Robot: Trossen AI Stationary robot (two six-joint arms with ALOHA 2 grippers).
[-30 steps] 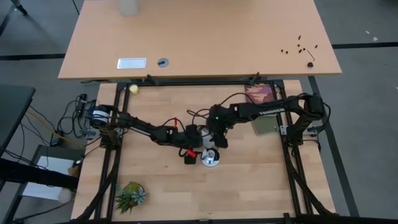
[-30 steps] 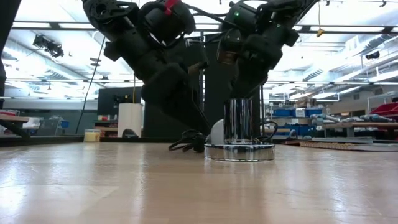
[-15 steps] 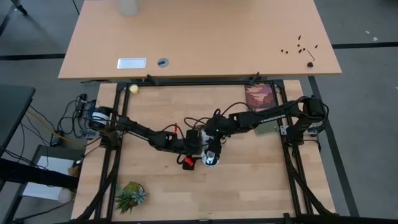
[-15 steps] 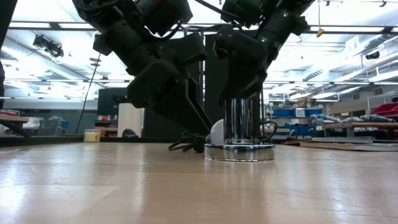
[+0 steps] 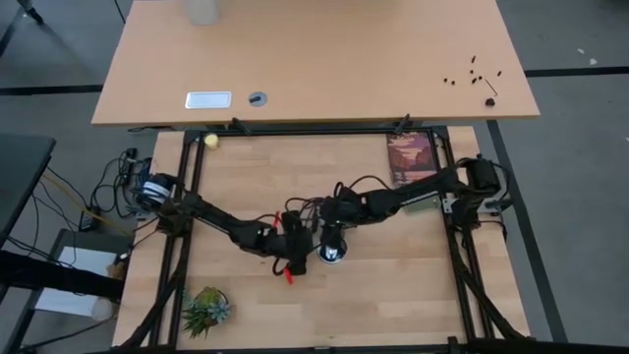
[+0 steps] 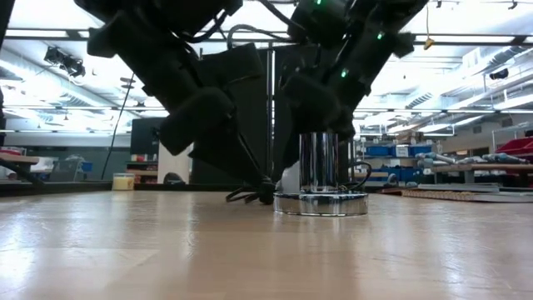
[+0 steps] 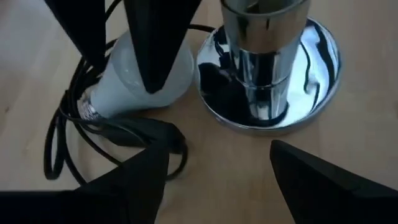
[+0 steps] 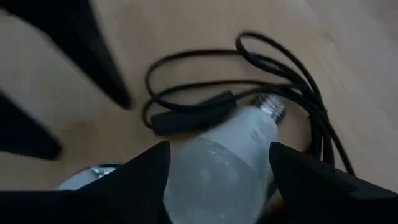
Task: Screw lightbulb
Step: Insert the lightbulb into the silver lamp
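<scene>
**Both tools down at the bulb and socket**

Right tool sat low over the bulb, fingers spread wide either side of the white globe, not pinching it. Bulb lay on its side on the worktop, screw base pointing away from the chrome socket, globe just beside the socket's round foot. Black cord with an inline switch looped around the bulb's base end. Left tool hovered near the socket foot, fingers apart, holding nothing. From above, both arms met mid-worktop, left tool just beside right tool. Low view showed the socket upright, bulb peeking out behind it. Small plant sat near the front left corner, well apart.
</scene>
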